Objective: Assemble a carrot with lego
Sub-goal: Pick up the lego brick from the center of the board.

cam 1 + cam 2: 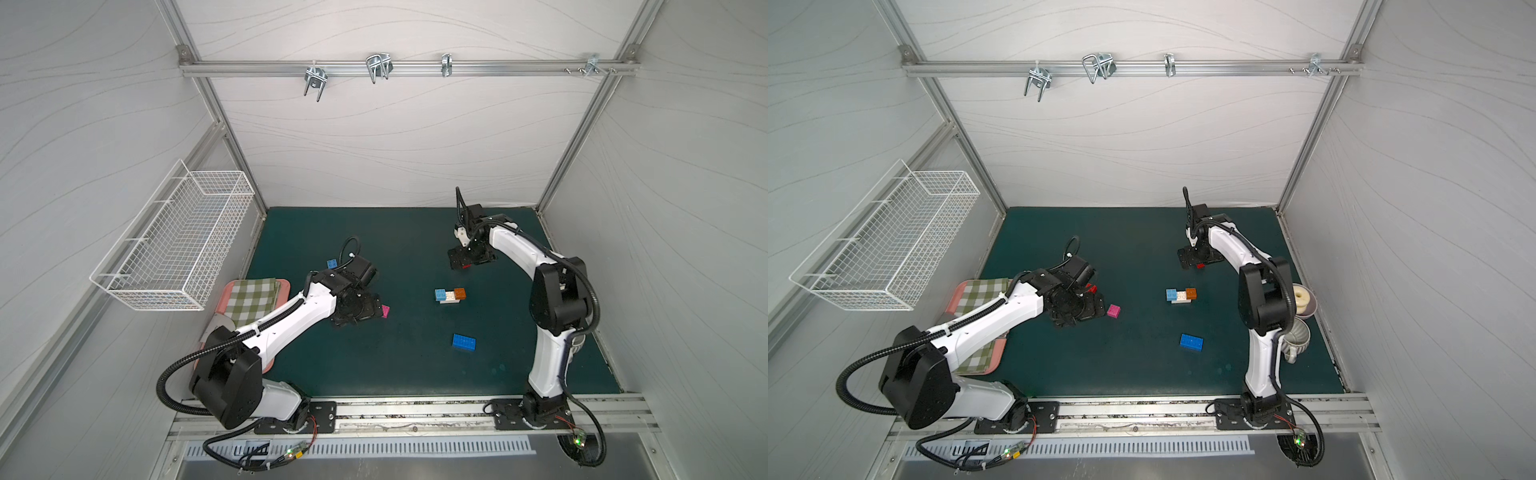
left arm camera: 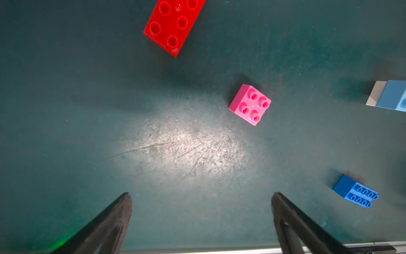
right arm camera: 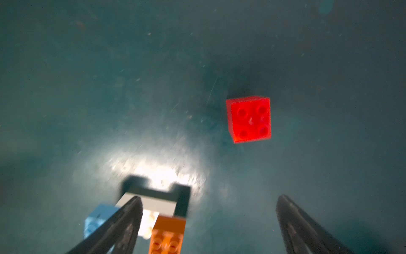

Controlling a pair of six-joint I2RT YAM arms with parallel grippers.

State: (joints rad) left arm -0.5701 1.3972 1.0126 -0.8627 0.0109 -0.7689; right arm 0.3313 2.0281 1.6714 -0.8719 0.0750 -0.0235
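Left gripper (image 2: 202, 195) wide and empty, pink brick (image 2: 250, 105) just beside its tips: centre over it, square to its flat sides, then lower and close; right gripper (image 3: 208, 198) likewise wide near red brick (image 3: 249, 119) — carrot (image 1: 450, 296) begun, lying on the mat (image 1: 374, 365) between the two.

The bench (image 1: 395, 365) is finished in dark teal, scuffed pale in patches. Loose bricks are coloured like this: a pink brick (image 2: 250, 105), a red oblong brick (image 2: 173, 24), a red square brick (image 3: 249, 118), a blue oblong brick (image 1: 464, 343). The joined bit is made of a white bar (image 1: 450, 299), a light-blue brick (image 1: 440, 294) and an orange brick (image 1: 459, 293). The cloth (image 1: 251, 301) is checked green and white, the tray (image 1: 224, 299) pink, the wire basket (image 1: 178, 245) white, the fingers (image 2: 118, 222) black.
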